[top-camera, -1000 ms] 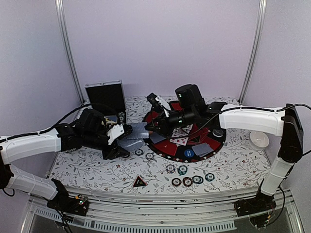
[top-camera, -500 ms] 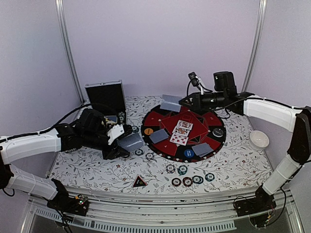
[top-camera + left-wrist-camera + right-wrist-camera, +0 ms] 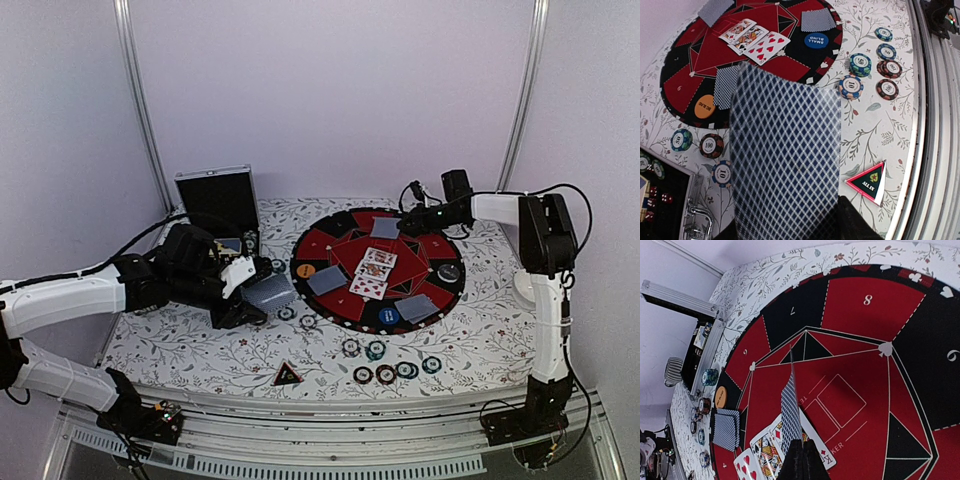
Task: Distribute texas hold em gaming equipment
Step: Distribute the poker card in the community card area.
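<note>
Right pincer [image 3: 801,455] pinched shut on card [image 3: 790,412]; left pincer [image 3: 250,290] gripped deck [image 3: 785,160]. Both thin, bendy, slick: hold near edge.

The left arm [image 3: 70,300] reaches in from the left edge, its white forearm lying low and nearly level over the table [image 3: 480,345]. Its black wrist is turned toward the middle, and the left gripper [image 3: 252,290] has its jaws partly apart, clamped on blue-backed cards [image 3: 270,292] that stick out to the right. The right arm [image 3: 548,300] stands almost upright from its base at the near right and bends sharply at a high elbow, the slim forearm pointing left across the far side, where the right gripper [image 3: 405,224] has its jaws pressed tight on a single card [image 3: 385,228].
</note>
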`<state>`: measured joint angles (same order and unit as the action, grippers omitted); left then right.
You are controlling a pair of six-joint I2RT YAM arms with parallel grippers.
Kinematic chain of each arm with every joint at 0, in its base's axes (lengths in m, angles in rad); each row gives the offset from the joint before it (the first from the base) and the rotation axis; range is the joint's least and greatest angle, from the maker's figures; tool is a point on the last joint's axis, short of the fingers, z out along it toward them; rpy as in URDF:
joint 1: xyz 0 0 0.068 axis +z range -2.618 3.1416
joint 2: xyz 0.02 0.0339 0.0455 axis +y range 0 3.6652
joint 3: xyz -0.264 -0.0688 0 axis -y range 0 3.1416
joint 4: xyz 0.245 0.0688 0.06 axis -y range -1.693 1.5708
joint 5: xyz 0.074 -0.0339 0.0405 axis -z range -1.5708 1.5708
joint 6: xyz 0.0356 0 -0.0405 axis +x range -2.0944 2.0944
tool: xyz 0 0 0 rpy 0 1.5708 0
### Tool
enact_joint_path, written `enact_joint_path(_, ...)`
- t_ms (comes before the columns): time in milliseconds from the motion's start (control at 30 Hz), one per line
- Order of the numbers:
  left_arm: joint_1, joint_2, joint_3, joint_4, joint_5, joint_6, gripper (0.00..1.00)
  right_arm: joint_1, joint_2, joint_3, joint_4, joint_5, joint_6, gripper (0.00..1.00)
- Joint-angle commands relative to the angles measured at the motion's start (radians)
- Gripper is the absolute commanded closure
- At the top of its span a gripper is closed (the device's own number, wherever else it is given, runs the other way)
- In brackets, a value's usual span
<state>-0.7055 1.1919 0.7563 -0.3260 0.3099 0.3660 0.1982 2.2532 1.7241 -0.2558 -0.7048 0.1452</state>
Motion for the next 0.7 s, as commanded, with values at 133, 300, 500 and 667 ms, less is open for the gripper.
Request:
enact_joint_path(133,0.008,0.009,0.003,0.024,0.015,0.003,0.54,-0.025,0.214,0.182,-0.092,-0.096,-0.011,0.98)
enact_joint_path(300,0.009,0.009,0.002,0.024,0.014,0.002,0.54,-0.028,0.264,0.206,-0.122,-0.105,-0.025,0.98)
enact_joint_path(500,0.008,0.009,0.003,0.024,0.015,0.003,0.54,-0.030,0.297,0.237,-0.182,-0.092,-0.053,0.98)
enact_joint_path(667,0.008,0.009,0.003,0.023,0.015,0.003,0.54,-0.030,0.283,0.246,-0.202,-0.055,-0.076,0.98)
